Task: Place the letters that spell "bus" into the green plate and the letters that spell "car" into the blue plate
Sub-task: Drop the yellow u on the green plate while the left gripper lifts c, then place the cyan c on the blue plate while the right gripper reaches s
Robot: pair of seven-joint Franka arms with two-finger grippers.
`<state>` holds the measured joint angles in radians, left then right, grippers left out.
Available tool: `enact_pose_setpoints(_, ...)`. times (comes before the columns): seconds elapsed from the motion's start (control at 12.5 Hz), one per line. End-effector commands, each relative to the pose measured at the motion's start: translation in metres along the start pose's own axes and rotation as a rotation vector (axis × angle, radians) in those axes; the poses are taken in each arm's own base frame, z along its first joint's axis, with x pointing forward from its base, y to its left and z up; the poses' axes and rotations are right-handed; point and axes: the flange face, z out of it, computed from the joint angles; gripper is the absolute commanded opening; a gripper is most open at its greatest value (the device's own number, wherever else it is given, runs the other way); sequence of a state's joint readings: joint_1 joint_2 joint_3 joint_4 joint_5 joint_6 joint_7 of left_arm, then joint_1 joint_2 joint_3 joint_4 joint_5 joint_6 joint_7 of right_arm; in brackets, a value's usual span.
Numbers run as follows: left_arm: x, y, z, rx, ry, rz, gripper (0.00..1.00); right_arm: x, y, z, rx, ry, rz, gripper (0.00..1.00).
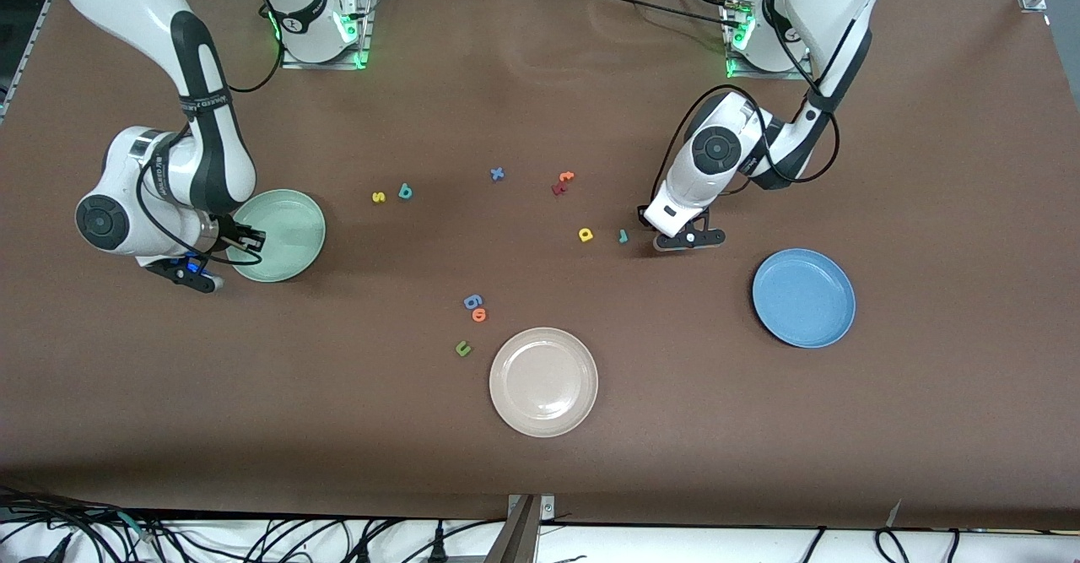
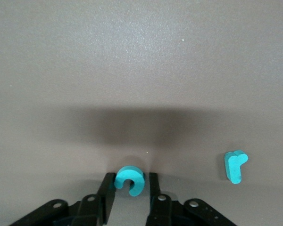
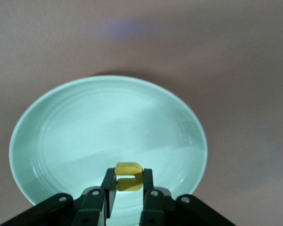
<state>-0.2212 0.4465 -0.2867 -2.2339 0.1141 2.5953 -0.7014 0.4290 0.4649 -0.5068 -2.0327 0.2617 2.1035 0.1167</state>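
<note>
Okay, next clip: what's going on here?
Two arms are sorting foam letters into plates. The right tool is shut on a yellow "u" above the green plate, which holds no letters so far. The left tool, low at the table, has its fingers around the teal "c", with the teal "r" beside it. The blue plate has no letters in it.

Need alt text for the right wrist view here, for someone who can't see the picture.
The right gripper is shut on a yellow foam letter, held over the green plate, which has nothing lying in it. Brown table surrounds the plate.
</note>
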Motion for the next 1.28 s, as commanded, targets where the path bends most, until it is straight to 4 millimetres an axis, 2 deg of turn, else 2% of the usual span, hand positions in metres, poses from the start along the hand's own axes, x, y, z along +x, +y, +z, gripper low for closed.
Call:
enact_pose_setpoints(0.0,-0.005,-0.002,0.002,0.017,0.011,0.007,0.31,0.008,0.013,0.019,0.053,-0.003,-0.062,0.0)
enact_pose_setpoints(0.16,-0.005,-0.002,0.002,0.018,0.01,0.007,0.28,0.009,0.013,0.018,0.054,0.003,-0.067,0.23)
enact_pose_setpoints(0.24,-0.005,-0.002,0.002,0.019,0.008,0.007,0.27,0.009,0.013,0.016,0.056,0.006,-0.069,0.54)
enact_pose_setpoints(0.32,-0.005,-0.002,0.002,0.02,0.007,0.007,0.26,0.01,0.013,0.01,0.062,0.016,-0.072,0.89)
enact_pose_setpoints(0.4,-0.005,-0.002,0.002,0.02,0.007,0.007,0.25,0.008,0.011,0.001,0.072,0.018,-0.067,1.0)
enact_pose_setpoints(0.64,0.0,-0.003,-0.006,0.044,-0.01,0.015,0.21,-0.005,0.007,-0.037,0.117,-0.009,-0.053,0.99)
enact_pose_setpoints(0.8,0.018,-0.002,-0.026,0.077,-0.035,0.036,0.2,-0.021,-0.006,-0.064,0.138,-0.019,0.014,0.98)
enact_pose_setpoints(0.88,0.031,-0.008,-0.038,0.103,-0.064,0.058,0.2,-0.03,-0.02,-0.07,0.135,-0.032,0.027,0.98)
enact_pose_setpoints(1.04,0.07,-0.038,-0.072,0.137,-0.137,0.142,0.2,-0.051,-0.055,-0.079,0.128,-0.032,0.07,0.89)
enact_pose_setpoints(1.12,0.088,-0.059,-0.087,0.137,-0.169,0.206,0.2,-0.062,-0.071,-0.082,0.126,-0.031,0.082,0.91)
enact_pose_setpoints(1.2,0.106,-0.086,-0.097,0.123,-0.185,0.256,0.2,-0.072,-0.088,-0.083,0.12,-0.03,0.099,0.97)
